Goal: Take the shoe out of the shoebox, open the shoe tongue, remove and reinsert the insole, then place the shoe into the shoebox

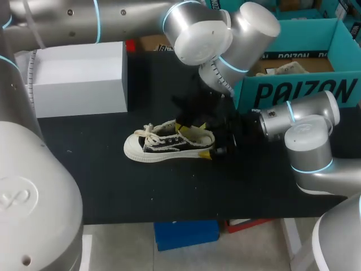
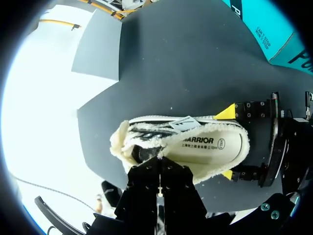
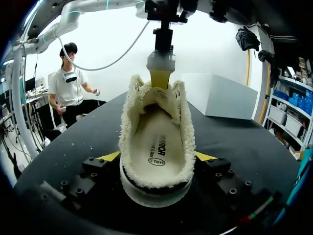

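The shoe (image 1: 169, 144) is black woven cloth above a smooth cream rubber sole (image 1: 141, 154). Its lining (image 3: 128, 132) is rough, woolly fleece, and the insole (image 3: 157, 142) is smooth and matt. The bench (image 1: 169, 195) is matt black. The arms (image 1: 84, 20) are satin silver metal. The shoebox (image 1: 304, 90) is matt teal card.

Large black lettering on teal shoebox (image 1: 299, 90) front wall, upper right of head view, smaller white lettering on its inner back wall, black printed word, smaller line and round stamp on insole (image 3: 156, 142)
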